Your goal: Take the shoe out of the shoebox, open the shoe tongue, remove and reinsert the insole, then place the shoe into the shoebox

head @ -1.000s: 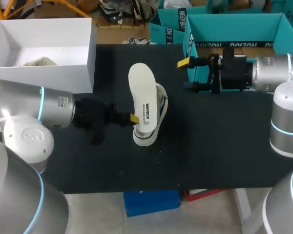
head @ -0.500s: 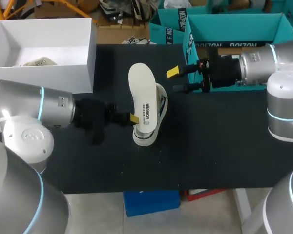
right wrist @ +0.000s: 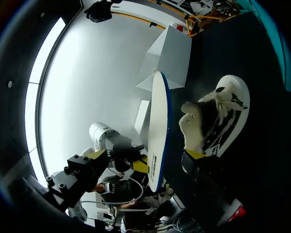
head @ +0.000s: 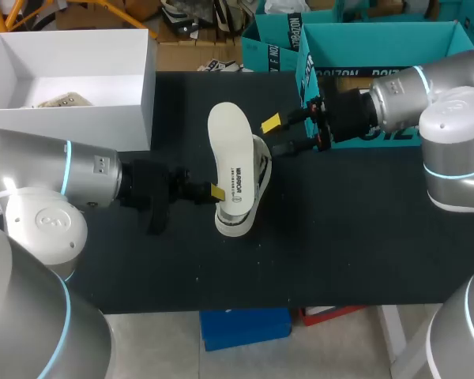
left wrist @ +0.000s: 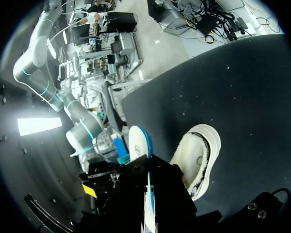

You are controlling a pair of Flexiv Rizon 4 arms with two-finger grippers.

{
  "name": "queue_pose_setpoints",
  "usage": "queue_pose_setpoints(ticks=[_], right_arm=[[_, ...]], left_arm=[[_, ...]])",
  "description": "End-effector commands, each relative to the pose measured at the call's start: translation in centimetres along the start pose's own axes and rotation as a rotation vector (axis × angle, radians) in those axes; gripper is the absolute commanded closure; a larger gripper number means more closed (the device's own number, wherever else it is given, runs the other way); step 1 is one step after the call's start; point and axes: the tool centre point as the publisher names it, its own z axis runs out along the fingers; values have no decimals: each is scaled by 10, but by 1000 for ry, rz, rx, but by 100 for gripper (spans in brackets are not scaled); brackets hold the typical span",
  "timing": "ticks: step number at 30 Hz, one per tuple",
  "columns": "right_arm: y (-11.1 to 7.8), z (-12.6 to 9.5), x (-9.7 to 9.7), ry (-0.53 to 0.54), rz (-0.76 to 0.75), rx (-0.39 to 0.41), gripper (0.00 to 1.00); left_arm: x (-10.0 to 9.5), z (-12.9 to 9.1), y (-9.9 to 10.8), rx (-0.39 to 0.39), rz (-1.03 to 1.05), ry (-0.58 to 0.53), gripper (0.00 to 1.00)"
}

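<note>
The left pincer [head: 213,192] grips the insole [head: 231,154] roughly flat, so the spread-open right pincer [head: 275,136] should probably steady the shoe [head: 262,170] just ahead of it before reinsertion.

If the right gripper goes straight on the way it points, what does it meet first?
Likely the insole, held roughly flat ahead between its open fingers; one finger may touch the shoe first, as depth is unclear.

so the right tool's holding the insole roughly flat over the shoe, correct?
No, it is the left tool that holds the insole roughly flat over the shoe; the head view shows this. The right tool is open beside the shoe, holding nothing.
</note>
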Motion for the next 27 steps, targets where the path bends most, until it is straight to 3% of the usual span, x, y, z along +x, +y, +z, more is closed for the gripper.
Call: queue_pose_setpoints(ticks=[1,18,27], right_arm=[[3,2,-1,0,0,6,0],[4,9,-11,37,-29,25,0],[1,25,-24,78,-12,6,0]], left_arm=[[-1,-1,0,1,1,4,100],[-1,-1,0,1,1,4,100],[-1,-1,0,1,1,4,100]])
